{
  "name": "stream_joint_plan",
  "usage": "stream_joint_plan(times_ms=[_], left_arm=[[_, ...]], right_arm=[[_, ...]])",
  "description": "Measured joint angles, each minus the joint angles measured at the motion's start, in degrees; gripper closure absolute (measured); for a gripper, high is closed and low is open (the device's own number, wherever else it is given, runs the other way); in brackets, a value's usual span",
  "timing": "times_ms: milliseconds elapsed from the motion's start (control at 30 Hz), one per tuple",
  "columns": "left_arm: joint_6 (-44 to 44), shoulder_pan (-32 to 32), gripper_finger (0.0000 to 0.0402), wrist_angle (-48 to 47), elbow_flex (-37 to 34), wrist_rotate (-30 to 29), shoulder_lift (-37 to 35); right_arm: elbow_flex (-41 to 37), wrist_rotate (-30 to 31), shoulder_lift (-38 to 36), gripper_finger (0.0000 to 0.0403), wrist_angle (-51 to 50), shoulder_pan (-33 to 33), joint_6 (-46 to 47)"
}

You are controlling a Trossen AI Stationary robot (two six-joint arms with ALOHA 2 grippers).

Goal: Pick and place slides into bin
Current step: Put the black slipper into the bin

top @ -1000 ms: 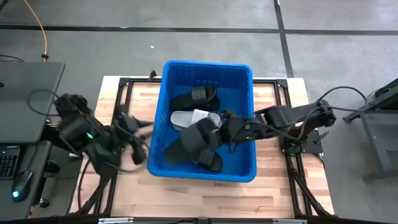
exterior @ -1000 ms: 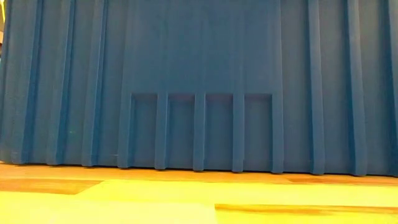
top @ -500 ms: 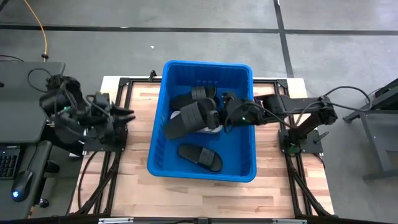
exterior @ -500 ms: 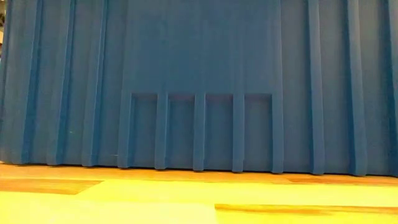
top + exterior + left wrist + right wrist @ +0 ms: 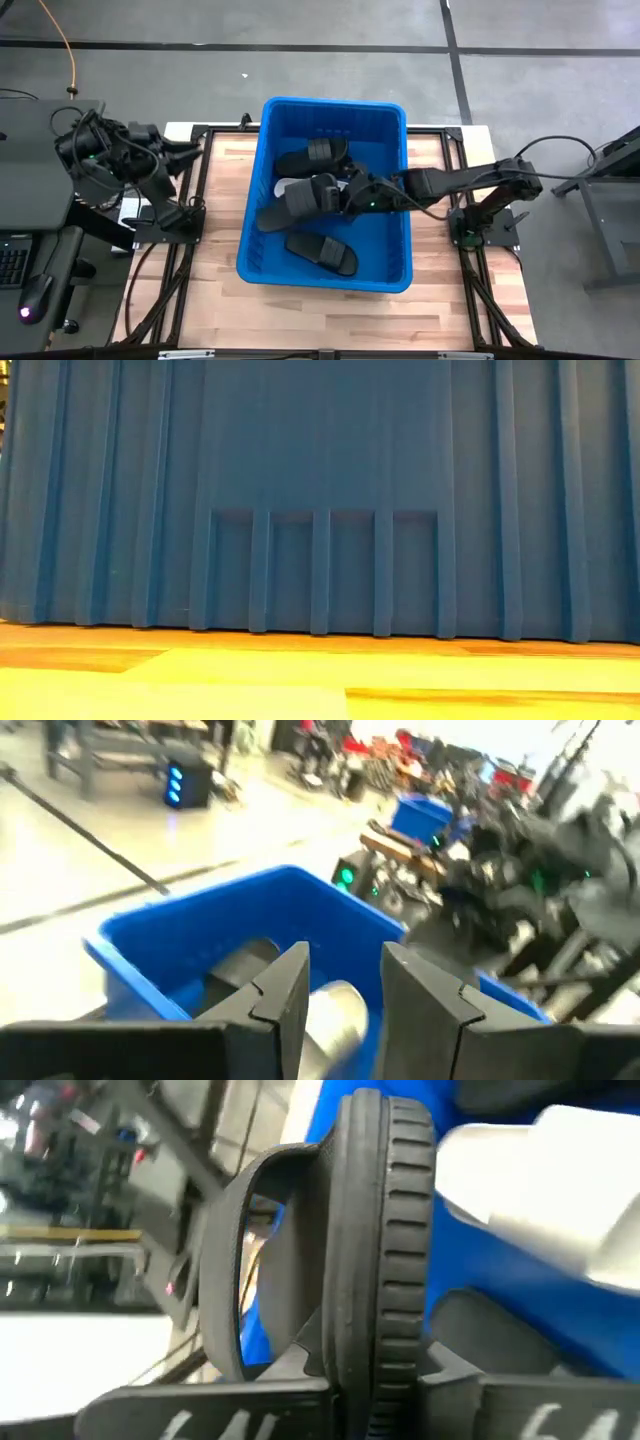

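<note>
The blue bin (image 5: 330, 115) stands mid-table; its wall fills the low view (image 5: 320, 490). Inside lie a black slide (image 5: 315, 155) at the far end, a light grey slide (image 5: 290, 187) and a black slide (image 5: 322, 252) at the near end. My right gripper (image 5: 350, 197) reaches into the bin from the right, shut on another black slide (image 5: 295, 202). My left gripper (image 5: 190, 150) is open and empty, raised beyond the bin's left wall, and points at the bin (image 5: 200, 920). My right gripper pinches the black slide's sole at one end (image 5: 378, 1350) between its two fingers, one on each flat face. The fingers come from the table's right, along the slide. The slide reaches out toward the bin's left wall, over the grey slide; whether it rests on anything I cannot tell.
Bare wooden table top (image 5: 215, 290) lies to the left of the bin and along the near edge (image 5: 300, 680). A dark desk (image 5: 40, 150) stands off the table's left. The arm bases sit at both table sides.
My right gripper has carried the black slide from the bin's near half toward its far end, then a little back toward the middle and left wall. My left gripper has drawn back from the bin's near left corner toward the table's far left and has stayed at about the same height.
</note>
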Motion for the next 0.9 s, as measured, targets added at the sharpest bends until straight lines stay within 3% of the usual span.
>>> stream_joint_plan(times_ms=[133,433,833,900], left_arm=[[0.30,0.04,0.0287,-0.82,0.02,-3.45,-2.49],[1.49,0.00,0.0291,-0.74,0.11,-2.33,-6.39],[4.94,0.00,0.0289,-0.24,0.13,-1.74,-9.07],[4.94,0.02,0.0289,-0.24,0.13,-1.71,-9.07]], right_arm=[[-3.67,3.38,0.20,0.0392,-0.08,1.30,8.28],[-4.82,8.78,1.26,0.0392,-1.34,3.48,26.93],[-4.82,-2.94,7.61,0.0393,-1.75,4.38,44.00],[-4.82,-2.57,7.72,0.0393,-1.86,4.76,47.84]])
